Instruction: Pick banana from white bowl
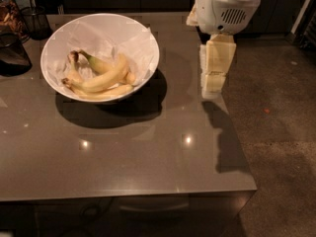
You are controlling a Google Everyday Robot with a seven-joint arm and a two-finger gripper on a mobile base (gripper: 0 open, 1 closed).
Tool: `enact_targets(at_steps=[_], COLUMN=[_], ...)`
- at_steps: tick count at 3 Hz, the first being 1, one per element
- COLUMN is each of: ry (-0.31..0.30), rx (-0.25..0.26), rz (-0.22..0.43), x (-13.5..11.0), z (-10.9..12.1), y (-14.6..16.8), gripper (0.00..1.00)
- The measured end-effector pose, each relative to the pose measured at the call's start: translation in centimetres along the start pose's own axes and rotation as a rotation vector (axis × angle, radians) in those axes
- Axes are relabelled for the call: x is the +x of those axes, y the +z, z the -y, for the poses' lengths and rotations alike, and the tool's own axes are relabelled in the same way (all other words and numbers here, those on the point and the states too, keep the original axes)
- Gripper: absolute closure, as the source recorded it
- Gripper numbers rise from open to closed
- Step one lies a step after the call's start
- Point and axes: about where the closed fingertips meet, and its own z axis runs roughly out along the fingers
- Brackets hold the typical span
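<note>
The white bowl [146, 58] stands on the back left of the grey table [148, 162], lined with crumpled white paper. Three bananas lie in it. The banana [106, 78] is the plump pale yellow one lying across the middle, its dark-brown stem end pointing left. A slimmer banana [103, 93] curves under it, and a shorter one with a greenish stem [96, 62] lies behind it. My gripper [213, 89] hangs pointing down over the table's right edge, empty, to the right of the bowl and well apart from it.
A dark glass bowl [12, 53], a dark mesh cup [37, 21] and a jar [9, 14] stand at the table's back left. The white arm housing [224, 6] is above the gripper. Bare floor [281, 132] lies to the right.
</note>
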Motion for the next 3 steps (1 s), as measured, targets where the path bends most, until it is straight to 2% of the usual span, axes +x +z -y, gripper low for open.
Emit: enact_targets(at_steps=[1, 2, 3], ry=[-0.035, -0.129, -0.241], rx=[0.026, 0.023, 0.008], rz=[0.037, 0.053, 0.059], x=[-0.9, -3.0, -6.3], z=[2.0, 5.2, 7.4], y=[1.2, 3.2, 4.7], gripper=[0.00, 0.00, 0.00])
